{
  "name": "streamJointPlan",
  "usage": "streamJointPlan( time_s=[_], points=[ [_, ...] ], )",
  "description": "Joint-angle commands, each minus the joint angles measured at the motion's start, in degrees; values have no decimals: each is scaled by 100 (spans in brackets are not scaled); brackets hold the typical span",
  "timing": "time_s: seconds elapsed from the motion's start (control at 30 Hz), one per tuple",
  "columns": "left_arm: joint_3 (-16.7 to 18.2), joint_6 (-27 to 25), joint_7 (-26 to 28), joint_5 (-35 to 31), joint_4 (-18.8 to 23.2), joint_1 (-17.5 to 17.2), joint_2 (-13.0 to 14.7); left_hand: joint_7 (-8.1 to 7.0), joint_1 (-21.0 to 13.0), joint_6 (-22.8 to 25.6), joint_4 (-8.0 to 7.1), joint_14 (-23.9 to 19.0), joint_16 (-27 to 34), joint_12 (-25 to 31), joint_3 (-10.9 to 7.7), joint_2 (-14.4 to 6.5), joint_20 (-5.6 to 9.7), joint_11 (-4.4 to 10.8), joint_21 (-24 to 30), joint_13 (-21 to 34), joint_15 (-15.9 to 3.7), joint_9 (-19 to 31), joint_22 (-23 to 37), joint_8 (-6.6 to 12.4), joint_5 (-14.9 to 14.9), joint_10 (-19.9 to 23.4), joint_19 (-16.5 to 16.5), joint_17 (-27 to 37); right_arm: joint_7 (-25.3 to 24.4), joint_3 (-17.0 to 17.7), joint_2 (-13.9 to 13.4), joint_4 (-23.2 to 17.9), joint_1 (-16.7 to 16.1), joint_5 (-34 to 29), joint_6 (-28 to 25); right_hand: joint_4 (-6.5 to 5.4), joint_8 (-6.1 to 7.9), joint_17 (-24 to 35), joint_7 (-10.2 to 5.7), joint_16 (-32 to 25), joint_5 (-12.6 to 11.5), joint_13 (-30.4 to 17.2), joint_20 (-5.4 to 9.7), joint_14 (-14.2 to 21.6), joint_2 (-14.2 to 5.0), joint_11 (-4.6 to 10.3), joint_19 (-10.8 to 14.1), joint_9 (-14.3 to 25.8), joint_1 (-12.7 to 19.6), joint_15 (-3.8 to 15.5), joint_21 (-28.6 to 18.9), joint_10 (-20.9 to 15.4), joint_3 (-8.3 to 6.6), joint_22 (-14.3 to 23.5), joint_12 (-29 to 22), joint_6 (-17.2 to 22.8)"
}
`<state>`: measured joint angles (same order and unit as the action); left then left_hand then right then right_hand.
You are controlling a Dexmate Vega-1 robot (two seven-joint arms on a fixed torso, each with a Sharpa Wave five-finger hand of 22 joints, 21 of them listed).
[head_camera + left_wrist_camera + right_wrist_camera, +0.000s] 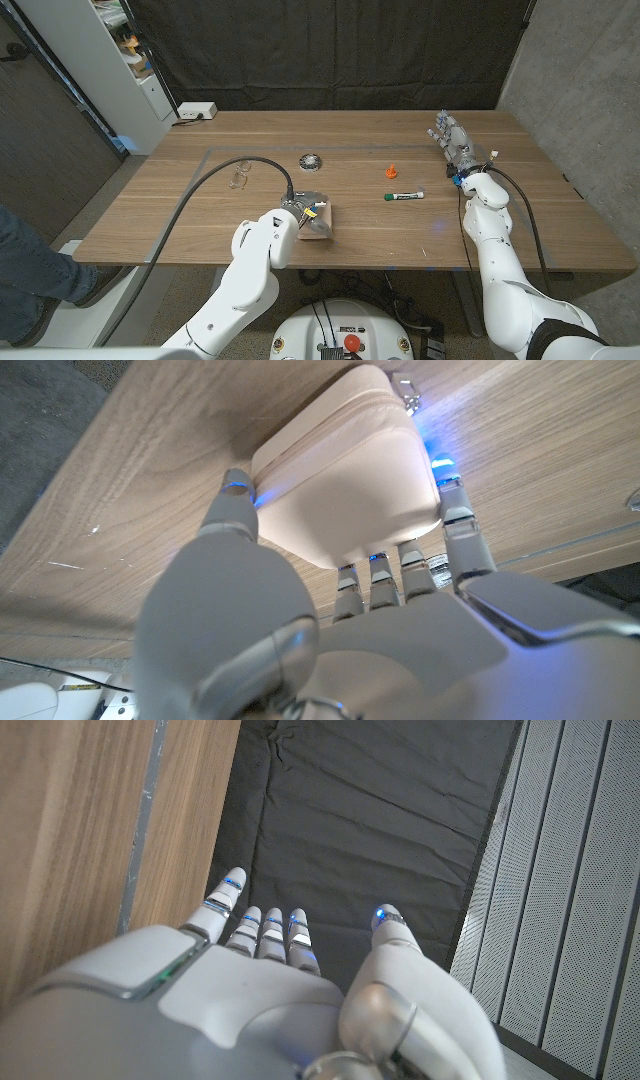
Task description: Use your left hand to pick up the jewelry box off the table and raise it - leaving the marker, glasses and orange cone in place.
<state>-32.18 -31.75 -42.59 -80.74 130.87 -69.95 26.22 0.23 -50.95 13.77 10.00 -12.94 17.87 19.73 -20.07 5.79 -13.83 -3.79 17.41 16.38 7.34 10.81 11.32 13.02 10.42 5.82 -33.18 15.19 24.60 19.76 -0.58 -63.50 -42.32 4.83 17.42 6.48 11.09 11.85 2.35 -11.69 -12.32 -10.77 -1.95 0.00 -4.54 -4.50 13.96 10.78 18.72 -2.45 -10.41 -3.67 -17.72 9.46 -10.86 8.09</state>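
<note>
The left hand (380, 610) is closing around the pale pink, rounded-square jewelry box (345, 490), with the thumb lying against one side and the other fingers (455, 525) against the opposite side; the box is sitting just ahead of the palm, and whether it is touching the wooden tabletop (400, 235) cannot be told. In the head view the left hand (308, 212) is near the table's front edge with the box (318, 228) under it. Beyond this hand a round dark metallic disc (311, 160) and clear glasses (240, 179) are lying, while the small orange cone (392, 169) and green-capped white marker (404, 196) are lying between the two hands. The right hand (452, 140) is standing far off to the side, fingers (262, 932) extended and apart, holding nothing.
</note>
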Motion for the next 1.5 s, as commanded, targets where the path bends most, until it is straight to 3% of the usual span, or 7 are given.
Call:
streamJointPlan(
  time_s=[0.03, 1.5],
  points=[
    [52, 60, -96, 115, 32, 53, 56, 164, -1071, 222, -79, -36, 35, 26, -30, -1145, 111, -4, 30, 28, 5, 27, 19, 7, 22, 25, -119, 27, -42, -23, 23, 15, 35, 7, 18, 35, 19, 12, -16, -11, -18, -28, -39, 31, 0, -18, 27, 21, -28, -48, -56, -21, 3, 27, -55, 19],
    [409, 251, -196, 222, 447, 74, 251, 190, -1025, 236, -168, -94, 125, 53, 117, -1201, 109, -8, 11, 101, 110, 33, 34, -59, 11, 69, -100, 132, -201, -129, 105, -107, 70, -72, -63, 43, 16, 10, -27, -15, -16, -28, -99, 51, -7, -14, 67, 21, -23, -53, -61, -18, -1, 25, -51, 18]
  ],
)
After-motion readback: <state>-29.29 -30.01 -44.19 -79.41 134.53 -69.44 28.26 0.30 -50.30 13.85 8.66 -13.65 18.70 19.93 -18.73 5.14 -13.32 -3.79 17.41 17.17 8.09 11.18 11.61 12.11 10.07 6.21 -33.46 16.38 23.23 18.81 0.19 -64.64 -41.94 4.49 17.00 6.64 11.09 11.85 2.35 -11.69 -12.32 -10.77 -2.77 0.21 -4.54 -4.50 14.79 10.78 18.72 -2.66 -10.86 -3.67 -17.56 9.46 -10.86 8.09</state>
